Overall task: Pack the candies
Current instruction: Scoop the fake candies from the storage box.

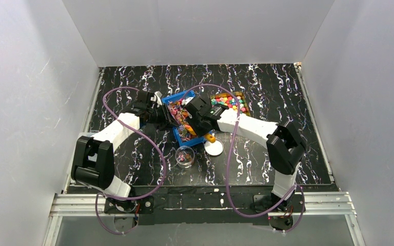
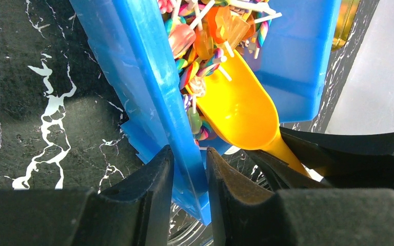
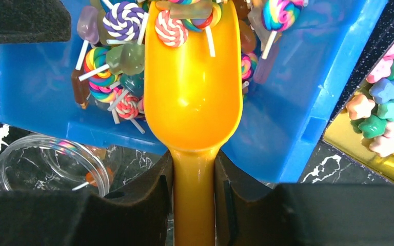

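The candies show as swirl lollipops (image 3: 118, 56) piled in a blue bin (image 3: 297, 77) and as chunky star sweets (image 3: 390, 102) in a yellow tray. My right gripper (image 3: 194, 159) is shut on the handle of an orange scoop (image 3: 192, 92). The scoop's bowl lies inside the bin, with a few lollipops at its front lip. My left gripper (image 2: 190, 151) is shut on the bin's left wall, one finger on each side. In the top view both grippers meet over the blue bin (image 1: 178, 98).
A clear jar (image 1: 185, 156) holding a few candies stands just in front of the bin, with its white lid (image 1: 214, 147) beside it. The tray of star sweets (image 1: 231, 101) sits right of the bin. White walls enclose the black marbled table (image 1: 277, 92).
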{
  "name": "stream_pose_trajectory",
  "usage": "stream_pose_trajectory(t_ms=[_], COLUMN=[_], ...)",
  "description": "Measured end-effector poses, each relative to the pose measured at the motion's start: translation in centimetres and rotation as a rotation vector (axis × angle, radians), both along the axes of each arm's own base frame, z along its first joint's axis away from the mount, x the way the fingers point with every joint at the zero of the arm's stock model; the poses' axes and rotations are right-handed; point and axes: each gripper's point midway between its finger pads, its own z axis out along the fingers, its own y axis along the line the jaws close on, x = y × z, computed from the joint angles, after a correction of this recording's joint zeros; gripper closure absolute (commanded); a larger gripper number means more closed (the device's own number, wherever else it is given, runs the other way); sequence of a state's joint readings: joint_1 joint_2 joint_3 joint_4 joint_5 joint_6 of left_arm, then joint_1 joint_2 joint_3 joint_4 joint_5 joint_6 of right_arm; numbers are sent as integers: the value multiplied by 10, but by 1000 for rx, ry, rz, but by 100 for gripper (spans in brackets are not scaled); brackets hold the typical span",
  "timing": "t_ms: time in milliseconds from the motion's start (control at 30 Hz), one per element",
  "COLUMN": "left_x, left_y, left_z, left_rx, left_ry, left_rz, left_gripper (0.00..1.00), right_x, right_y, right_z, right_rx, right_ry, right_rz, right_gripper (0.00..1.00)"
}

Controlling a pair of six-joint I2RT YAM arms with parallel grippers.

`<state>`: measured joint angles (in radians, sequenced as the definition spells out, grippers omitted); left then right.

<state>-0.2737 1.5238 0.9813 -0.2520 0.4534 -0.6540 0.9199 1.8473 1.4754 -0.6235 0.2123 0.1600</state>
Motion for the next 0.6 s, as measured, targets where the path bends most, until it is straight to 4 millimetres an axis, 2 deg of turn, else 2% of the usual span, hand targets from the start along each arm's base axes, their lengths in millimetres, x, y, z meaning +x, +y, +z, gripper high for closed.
stream_pose_trajectory(t_ms=[267,600], left_x=[0,0], left_y=[-1,-1], left_z=[0,0], left_rx=[7,9], left_ry=[0,0], left_rz=[-7,-9], left_gripper=[91,93], right_x=[6,16], right_y=[7,13], right_z=[-16,-23], right_rx=[57,98], right_ry=[-77,-196], right_rz=[-23,-41], right_gripper=[99,99])
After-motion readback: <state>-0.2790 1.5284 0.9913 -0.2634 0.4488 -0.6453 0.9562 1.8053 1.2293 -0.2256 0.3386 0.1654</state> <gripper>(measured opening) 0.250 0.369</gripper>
